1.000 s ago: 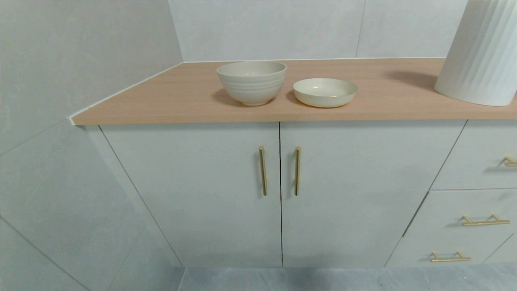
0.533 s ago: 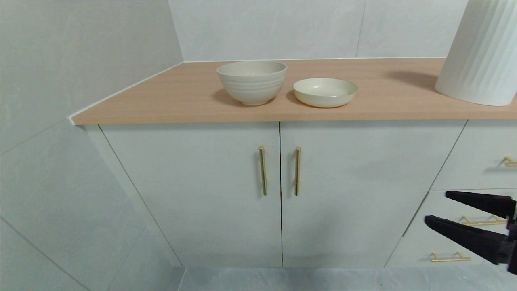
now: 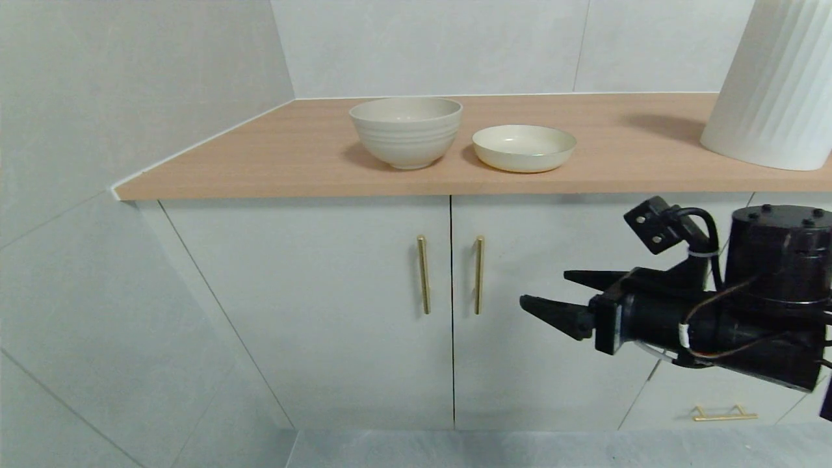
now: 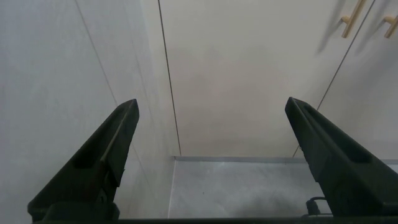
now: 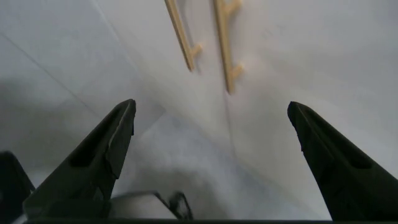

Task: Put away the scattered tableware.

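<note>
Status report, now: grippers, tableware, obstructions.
Right gripper open, empty, facing shut right cabinet door. Left gripper open, empty. Bowl and shallow dish on countertop, untouched. Left cabinet door also shut.

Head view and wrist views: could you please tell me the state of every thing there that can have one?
Left cabinet door: shut.
Right cabinet door: shut.
Bottom drawer: shut.
Deep bowl: upright on the countertop.
Shallow bowl: upright, empty, beside it.
Right tool: open, holding nothing.
Left tool: open, holding nothing.
</note>
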